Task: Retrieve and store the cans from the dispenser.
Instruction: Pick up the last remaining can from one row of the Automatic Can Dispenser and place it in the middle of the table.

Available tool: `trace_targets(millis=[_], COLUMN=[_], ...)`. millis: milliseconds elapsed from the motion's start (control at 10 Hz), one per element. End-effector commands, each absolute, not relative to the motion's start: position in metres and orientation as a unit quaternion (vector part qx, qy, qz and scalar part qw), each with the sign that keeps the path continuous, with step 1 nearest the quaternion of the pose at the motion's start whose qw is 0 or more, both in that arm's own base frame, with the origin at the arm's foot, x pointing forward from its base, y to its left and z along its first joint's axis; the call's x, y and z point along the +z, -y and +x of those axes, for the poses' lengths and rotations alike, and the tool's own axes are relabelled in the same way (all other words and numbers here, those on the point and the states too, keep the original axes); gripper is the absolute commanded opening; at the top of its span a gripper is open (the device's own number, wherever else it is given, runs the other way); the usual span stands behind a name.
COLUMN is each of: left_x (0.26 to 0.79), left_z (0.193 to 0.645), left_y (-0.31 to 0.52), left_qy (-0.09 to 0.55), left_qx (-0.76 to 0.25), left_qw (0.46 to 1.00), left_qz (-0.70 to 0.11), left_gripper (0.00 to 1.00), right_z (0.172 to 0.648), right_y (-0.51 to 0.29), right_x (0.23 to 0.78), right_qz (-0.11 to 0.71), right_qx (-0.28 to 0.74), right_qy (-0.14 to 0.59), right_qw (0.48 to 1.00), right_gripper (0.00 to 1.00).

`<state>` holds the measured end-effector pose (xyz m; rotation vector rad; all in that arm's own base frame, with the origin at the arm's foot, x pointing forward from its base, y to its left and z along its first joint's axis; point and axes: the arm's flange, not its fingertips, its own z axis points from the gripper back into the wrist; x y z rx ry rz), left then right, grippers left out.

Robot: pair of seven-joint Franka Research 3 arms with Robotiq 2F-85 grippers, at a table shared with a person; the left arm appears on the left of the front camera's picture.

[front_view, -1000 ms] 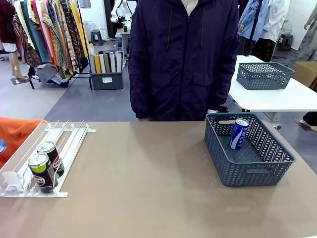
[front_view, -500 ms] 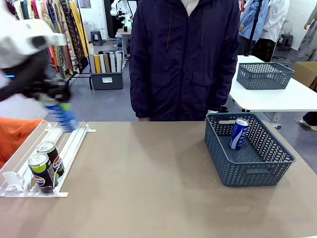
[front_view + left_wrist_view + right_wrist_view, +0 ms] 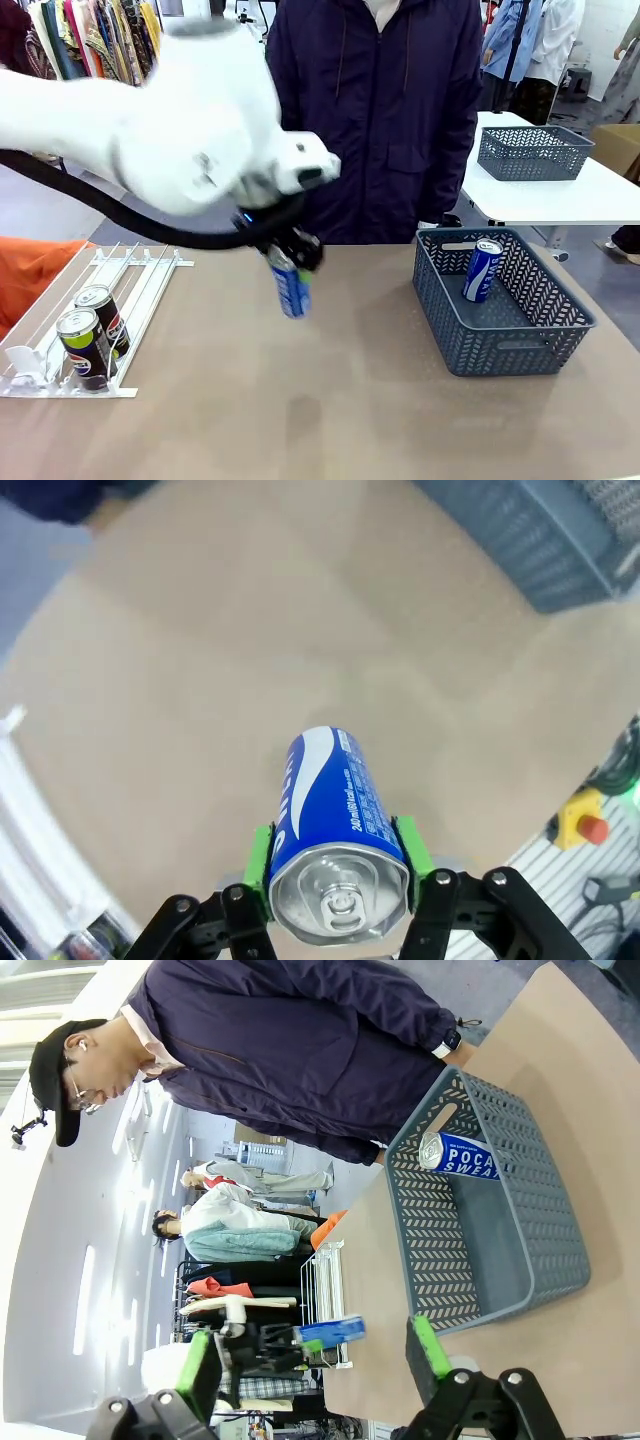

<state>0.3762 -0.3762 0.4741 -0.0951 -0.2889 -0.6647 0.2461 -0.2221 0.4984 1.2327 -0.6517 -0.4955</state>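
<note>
**A:** Where's the blue can (image 3: 291,285) now?

**B:** Lid up above the middle of the table (image 3: 300,420), between the rack (image 3: 140,280) and the basket (image 3: 500,350). The left gripper (image 3: 288,262) has its green pads (image 3: 262,855) clamped on the can near the lid, clear of the surface.

**A:** And the others?

**B:** A second blue can (image 3: 482,270) leans in the basket's far corner. A black can (image 3: 85,345) sits at the rack's low end, with another black can (image 3: 103,310) just behind it.

**A:** The right gripper (image 3: 312,1360)?

**B:** Spread wide, holding nothing.

**A:** So how should the drop go?

**B:** I'd lower it to the open middle of the table, short of the basket. Then stand it upright on the table top before letting go. The grip sits high on the can, so it could swing, and steady travel matters.
</note>
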Motion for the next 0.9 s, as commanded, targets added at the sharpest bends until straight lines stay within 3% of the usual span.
trace_targets(millis=[0, 600, 700, 800], left_x=[0.450, 0.406, 0.406, 0.406], left_z=[0.395, 0.405, 0.407, 0.407], left_y=[0.394, 0.408, 0.408, 0.408], left_qy=[0.127, 0.056, 0.060, 0.063], left_qx=[-0.331, -0.336, -0.337, -0.337], left_qw=[0.934, 0.940, 0.939, 0.939], left_qz=[-0.034, -0.034, -0.032, -0.031], left_gripper=[0.00, 0.00, 0.44, 1.00], right_z=[0.249, 0.249, 0.249, 0.249], right_y=[0.222, 0.222, 0.222, 0.222], right_x=[0.499, 0.499, 0.499, 0.499], right_qz=[0.567, 0.567, 0.567, 0.567], right_qx=[-0.216, -0.216, -0.216, -0.216], right_qy=[0.312, 0.312, 0.312, 0.312], right_qw=[0.731, 0.731, 0.731, 0.731], right_gripper=[1.00, 1.00, 1.00, 1.00])
